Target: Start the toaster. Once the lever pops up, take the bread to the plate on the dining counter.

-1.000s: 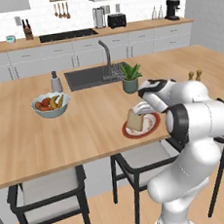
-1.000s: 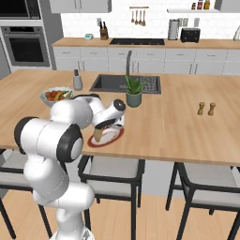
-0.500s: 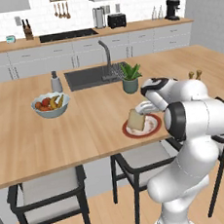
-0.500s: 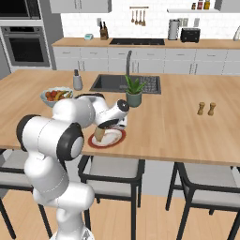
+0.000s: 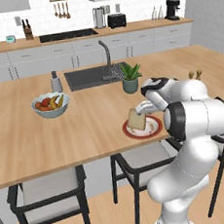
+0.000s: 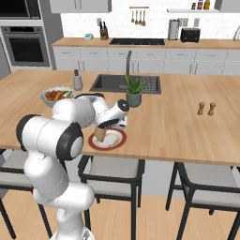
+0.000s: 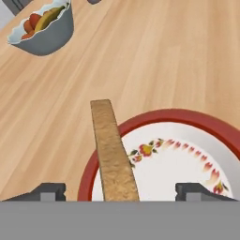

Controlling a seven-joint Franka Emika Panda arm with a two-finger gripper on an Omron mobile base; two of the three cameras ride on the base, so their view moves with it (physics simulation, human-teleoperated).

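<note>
gripper point(image 7: 120, 190): jaws spread wide, one dark tip at each bottom corner of the hand view, and neither one is touching the slice. So it's not pinching anything.

bread point(image 7: 114, 154): standing on edge, seen crust-on from the hand view, running up between the two tips and about midway at the tips. From the left base view point(image 5: 136, 119) it leans over the plate, tilted rather than flat. Whether its lower edge rests on the plate's white centre or on the rim, I honestly can't tell, the hand hides that bit.

plate point(image 7: 174, 117): right under the gripper, red rim with a white middle and a little ring of flowers. Shows up in the right base view too point(image 6: 117, 140), just below the hand.

dining counter point(image 5: 23, 138): light wood, all around the plate and stretching ahead of the gripper.

fruit bowl point(image 7: 43, 29): well ahead of the tips and off to the left in the hand view, with red and yellow fruit inside.

potted plant point(image 5: 130, 78): just beyond the hand, beside the dark sink point(image 5: 88, 77).

toaster point(image 5: 117, 20): way off on the back counter against the wall, far from the gripper, next to a steel kettle point(image 5: 98, 17).

salt and pepper shakers point(image 6: 206, 108): off to the gripper's right side in the right base view, well apart from the plate.
</note>
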